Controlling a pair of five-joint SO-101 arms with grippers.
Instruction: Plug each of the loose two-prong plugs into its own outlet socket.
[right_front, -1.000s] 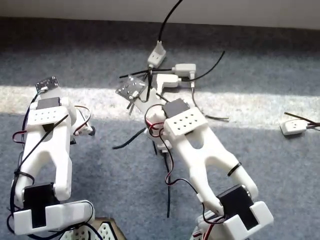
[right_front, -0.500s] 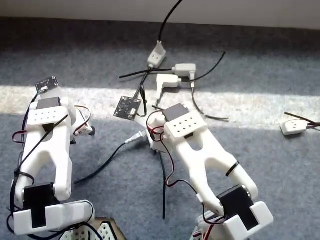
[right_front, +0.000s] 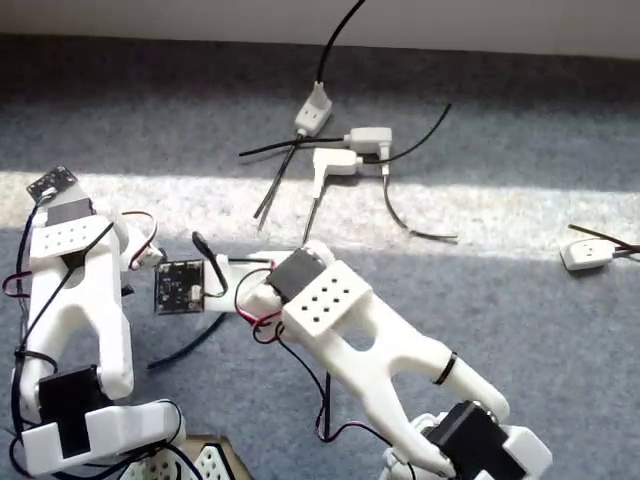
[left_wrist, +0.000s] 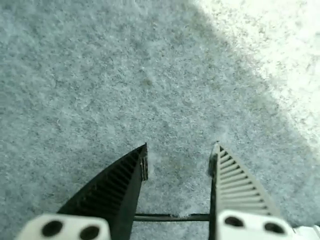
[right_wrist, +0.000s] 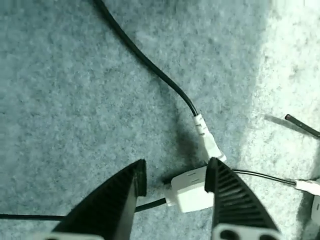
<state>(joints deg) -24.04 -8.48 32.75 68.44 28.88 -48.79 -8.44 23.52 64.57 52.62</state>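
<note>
— While the left arm (right_front: 75, 290) stands at the left of the scene, what does its gripper have hold of?

— Nothing. The left gripper (left_wrist: 180, 152) is partly open, its two fingers apart over bare grey carpet (left_wrist: 100, 75), with a sunlit patch (left_wrist: 280, 45) beyond it.

— And the other arm?

— The right arm (right_front: 370, 340) stretches from the near right across toward the left, so its wrist lies close to the left arm. The right gripper (right_wrist: 176, 167) is only partly open and grips nothing.

— Is a socket close to it?

— Yes. A white outlet socket lies flat on the carpet between the fingers, just beside one of them and partly hidden by it. I cannot tell whether it touches that finger. A black cord (right_wrist: 150, 204) leaves the socket on the side toward the other finger.

— Anything else there?

— A white cord end (right_wrist: 206, 137) on a second black cable (right_wrist: 140, 52) lies just beside the socket, its tip pointing at it.

— Where are the remaining pieces?

— Far from the arms, about centre, three sit close together. The farthest white piece (right_front: 313, 110) has a black lead running away. The blocky white piece (right_front: 368, 139) lies nearer and to the right. The L-shaped white piece (right_front: 335, 160) lies just beside it. I cannot tell whether any of them are joined.

— And at the right?

— A lone white piece (right_front: 587, 255) rests well apart from the rest, at the near edge of the sunlit band (right_front: 500, 205).
</note>
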